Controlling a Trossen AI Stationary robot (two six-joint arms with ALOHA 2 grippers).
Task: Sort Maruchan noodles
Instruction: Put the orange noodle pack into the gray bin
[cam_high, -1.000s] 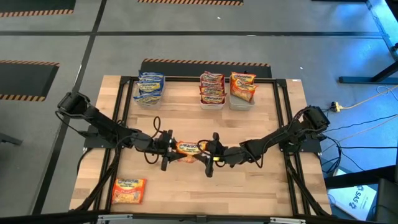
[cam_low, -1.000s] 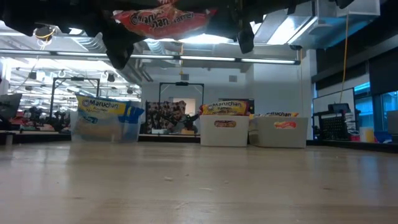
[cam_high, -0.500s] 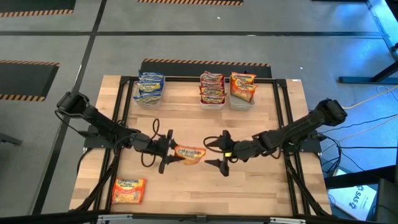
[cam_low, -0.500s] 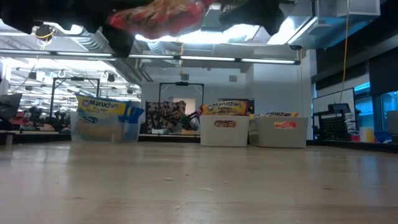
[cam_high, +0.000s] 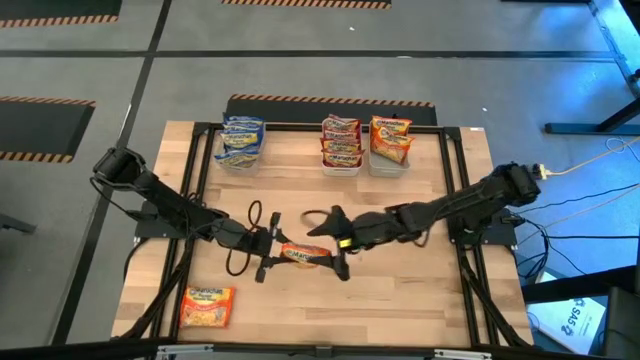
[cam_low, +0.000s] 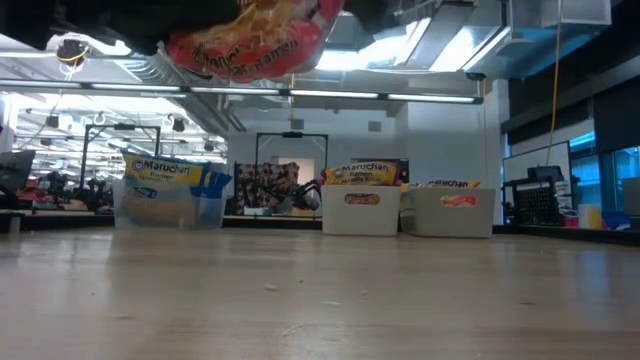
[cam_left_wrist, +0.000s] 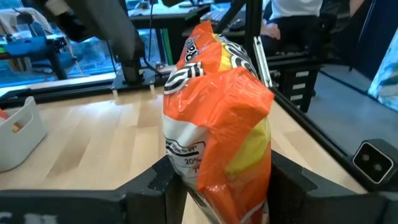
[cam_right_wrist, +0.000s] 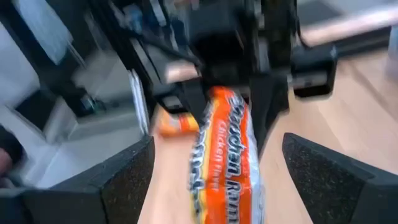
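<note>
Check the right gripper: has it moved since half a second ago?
Yes. In the high view, the right gripper has swung back toward the left arm, nearing the orange packet held by the left gripper, judged against the bins.

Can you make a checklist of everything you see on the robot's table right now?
Surface: wooden table, bare in the middle.
Job's things: orange packet held in the air; another orange packet lying at the near left corner; blue packets, red packets and orange packets in bins at the far edge.
Clutter: nothing seen.
Hands: left hand shut on the orange packet; right hand open, its fingers either side of that packet.
Cables: loops on both arms; yellow cord on the floor.
Surroundings: taped floor; a person behind the table.
</note>
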